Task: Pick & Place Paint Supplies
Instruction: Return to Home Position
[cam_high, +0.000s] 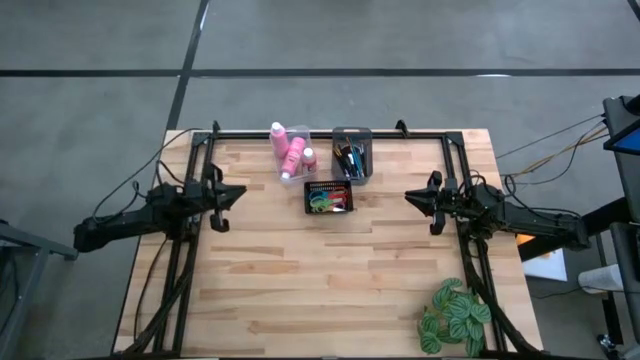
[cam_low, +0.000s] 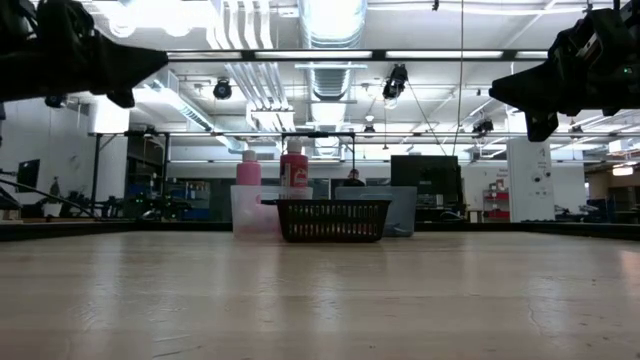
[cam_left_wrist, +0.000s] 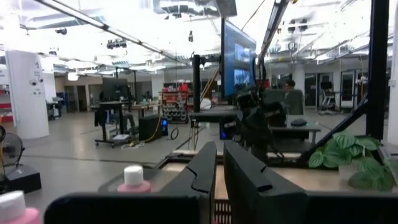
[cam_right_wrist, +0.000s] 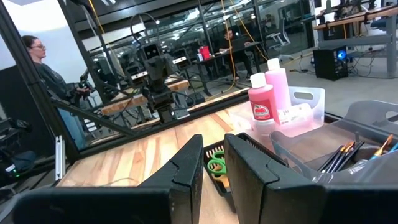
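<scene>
Three pink bottles with white caps (cam_high: 291, 150) stand and lie in a clear bin at the table's far edge; the right wrist view shows two of them upright (cam_right_wrist: 269, 93). Thin paintbrushes (cam_high: 351, 158) lie in a grey bin beside it. Scissors with coloured handles (cam_high: 326, 200) lie in a small black basket (cam_low: 333, 220). My left gripper (cam_high: 240, 193) hovers at the table's left, pointing toward the basket, shut and empty. My right gripper (cam_high: 410, 197) hovers at the right, facing it, slightly open and empty. Both hang well above the tabletop (cam_low: 160, 62) (cam_low: 495, 92).
A green leafy plant (cam_high: 455, 315) sits at the table's near right corner. A black frame (cam_high: 330, 133) runs along the far edge and down both sides. Bare wood lies between the two grippers and the near edge. A person (cam_right_wrist: 43, 68) stands beyond the table.
</scene>
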